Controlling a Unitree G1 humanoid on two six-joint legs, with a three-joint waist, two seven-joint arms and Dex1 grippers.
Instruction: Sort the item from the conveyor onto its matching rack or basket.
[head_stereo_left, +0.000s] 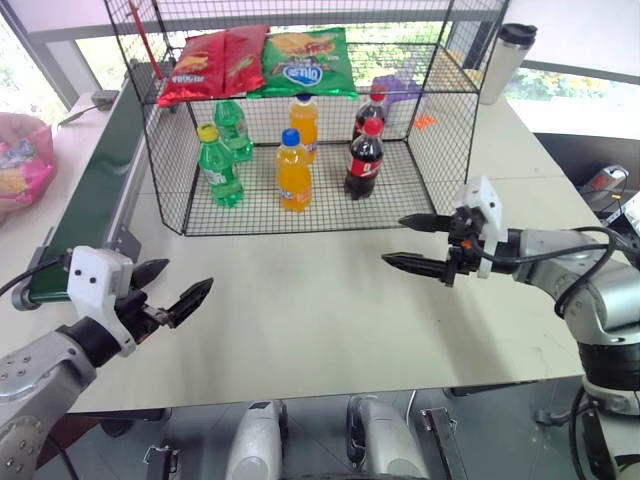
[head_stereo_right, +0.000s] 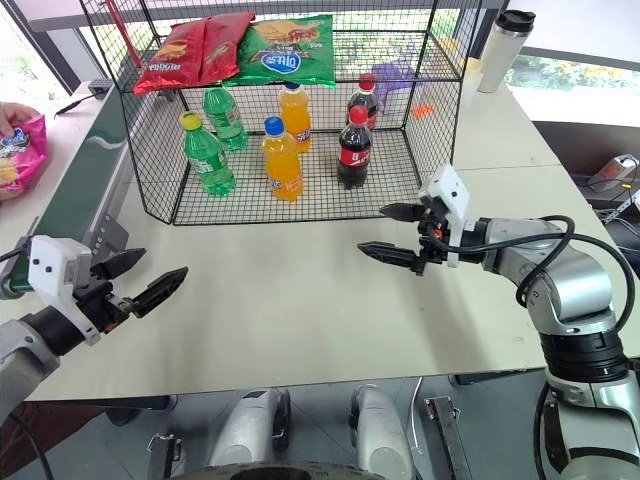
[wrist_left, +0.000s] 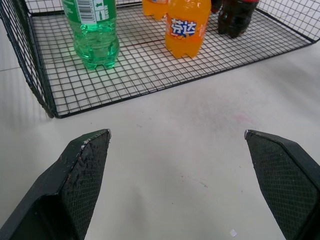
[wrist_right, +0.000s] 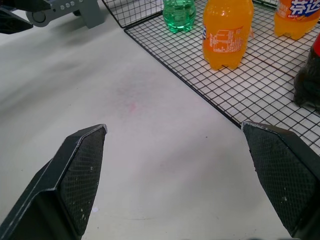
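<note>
So the pink chip bag (head_stereo_right: 20, 152) is sitting way off at the robot's left edge, beside the conveyor (head_stereo_left: 85, 190) rather than on the belt, and a person's hand (head_stereo_right: 12, 115) is touching its top. Most of it is cut off by the frame, so I can't really tell which way its long axis is running or where it's pointing (crinkled and partly hidden, not much to go on).

Both grippers are hanging over the bare white table (head_stereo_left: 330, 320) with nothing in them. Left gripper (head_stereo_left: 172, 290) is spreading its two black fingers wide, hovering just beside the near end of the conveyor. Right gripper (head_stereo_left: 420, 244) is likewise gaping wide, pointing toward the robot's left, just in front of the black wire rack (head_stereo_left: 170, 150), not touching it.

Rack's lower tier is holding two green bottles (head_stereo_left: 218, 166), two orange bottles (head_stereo_left: 293, 172) and two cola bottles (head_stereo_left: 363, 160), all upright. Up top, red chip bags (head_stereo_left: 212, 62) and a green chip bag (head_stereo_left: 303, 62) are lying flat, side by side.
</note>
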